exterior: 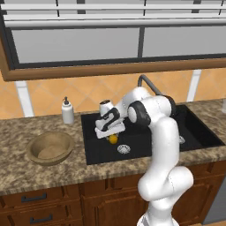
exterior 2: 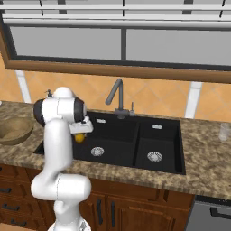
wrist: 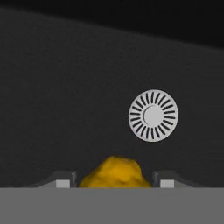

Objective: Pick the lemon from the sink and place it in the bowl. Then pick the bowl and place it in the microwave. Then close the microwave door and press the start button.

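The small yellow lemon [exterior: 113,139] [exterior 2: 80,137] sits between my fingertips over the left basin of the black sink [exterior: 150,141] [exterior 2: 135,135]. My gripper [exterior: 111,135] [exterior 2: 80,132] [wrist: 114,183] points down into the basin and is shut on the lemon [wrist: 116,173], with one fingertip pressed on each side. The round silver drain [wrist: 153,115] lies on the sink floor beyond it. To the left of the sink, the tan wooden bowl [exterior: 50,148] [exterior 2: 13,130] stands on the counter with nothing in it. The microwave is out of view.
A white soap dispenser [exterior: 67,111] stands behind the bowl at the sink's left edge. The dark curved faucet [exterior 2: 116,97] rises behind the basins. A second drain [exterior 2: 154,156] marks the right basin. A clear glass [exterior 2: 224,131] stands on the granite counter [exterior: 26,172] at far right.
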Motion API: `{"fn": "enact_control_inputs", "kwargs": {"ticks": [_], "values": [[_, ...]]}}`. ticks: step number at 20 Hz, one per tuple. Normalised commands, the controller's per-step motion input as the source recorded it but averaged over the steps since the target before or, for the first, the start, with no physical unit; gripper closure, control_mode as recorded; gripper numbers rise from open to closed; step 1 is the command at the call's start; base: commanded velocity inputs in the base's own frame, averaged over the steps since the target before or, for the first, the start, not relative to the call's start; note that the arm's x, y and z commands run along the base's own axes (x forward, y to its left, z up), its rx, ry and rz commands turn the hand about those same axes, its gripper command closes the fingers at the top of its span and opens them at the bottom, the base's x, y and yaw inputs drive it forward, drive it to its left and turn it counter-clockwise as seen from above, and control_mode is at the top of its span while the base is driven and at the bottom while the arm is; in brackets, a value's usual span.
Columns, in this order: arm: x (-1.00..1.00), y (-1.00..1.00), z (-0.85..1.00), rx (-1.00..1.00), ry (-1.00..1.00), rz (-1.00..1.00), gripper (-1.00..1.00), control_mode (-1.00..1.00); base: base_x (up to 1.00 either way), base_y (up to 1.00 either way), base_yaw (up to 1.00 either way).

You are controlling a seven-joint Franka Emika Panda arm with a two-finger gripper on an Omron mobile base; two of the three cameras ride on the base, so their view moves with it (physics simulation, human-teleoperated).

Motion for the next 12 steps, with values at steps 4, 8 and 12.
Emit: {"fn": "enact_control_inputs", "kwargs": {"ticks": [4,8,12], "values": [[-0.77,0.46,1.00,0.05,-0.16,0.10,1.00,-1.00,0.00,0.00,0.00],[-0.55,0.53,1.00,0.25,-0.07,0.16,1.00,-1.00,0.00,0.00,0.00],[-0.39,0.51,1.00,0.39,-0.03,0.16,1.00,-1.00,0.00,0.00,0.00]]}}
